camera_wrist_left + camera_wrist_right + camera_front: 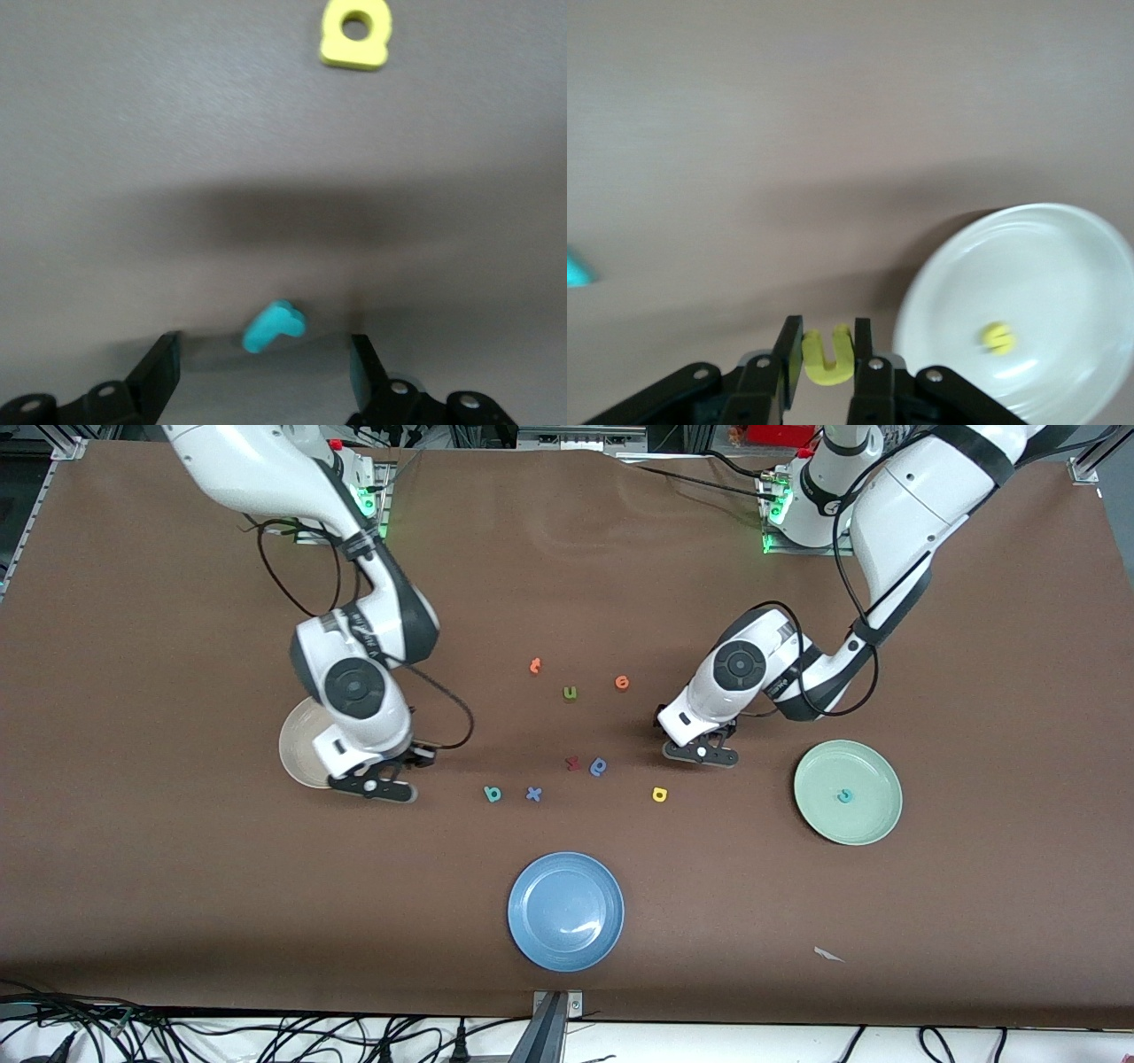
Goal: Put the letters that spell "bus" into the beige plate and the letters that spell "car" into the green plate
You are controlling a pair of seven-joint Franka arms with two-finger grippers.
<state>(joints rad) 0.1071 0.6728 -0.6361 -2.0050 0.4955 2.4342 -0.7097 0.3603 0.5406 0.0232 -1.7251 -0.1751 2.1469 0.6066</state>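
Note:
My right gripper [827,328] is shut on the yellow u [828,359], just off the rim of the beige plate [1063,266]. A yellow s [998,337] lies in that plate. In the front view this gripper [372,784] covers the u beside the beige plate [297,748]. My left gripper [264,363] is open low over the table, with the teal r [275,326] lying between its fingers [164,367], untouched. The yellow a [354,34] lies close by. The green plate [873,815] holds a teal c [846,795]. The teal b [493,794] lies mid-table.
A blue plate [565,911] sits nearest the front camera. Loose letters in mid-table: blue x [533,794], red x [572,763], blue round letter [599,766], olive u [570,693], two orange letters [535,665]. A paper scrap [828,954] lies near the front edge.

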